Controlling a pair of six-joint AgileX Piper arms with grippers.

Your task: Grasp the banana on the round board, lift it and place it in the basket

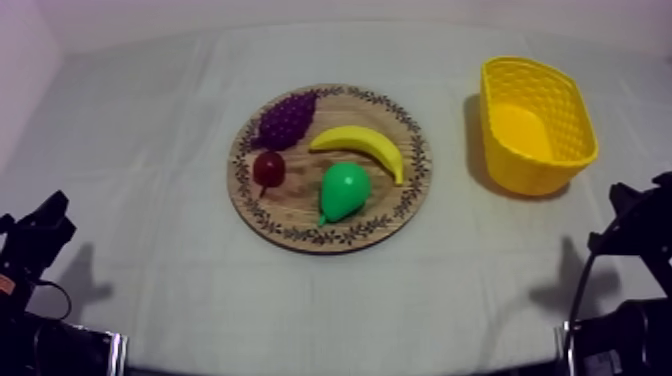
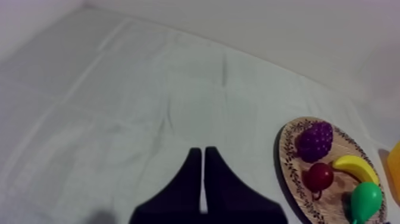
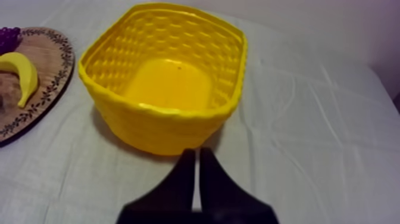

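Banana: your curved yellow toy banana (image 1: 362, 146) lies on the round wooden board with patterned rim (image 1: 300, 236), just beside the green toy pear (image 1: 343, 190); yellow woven basket (image 1: 560, 170) stands well apart
Jaws: left and right both closed on nothing, raised above the table at either side
Risk: closing wide could nudge the pear; the smooth curve may slip
Surface: table under creased grey-white cloth (image 1: 140, 180); pale wall behind

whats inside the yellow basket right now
Nothing: the basket shows a bare yellow floor. Its near wall hides a strip of floor just behind it. The banana lies on the board.
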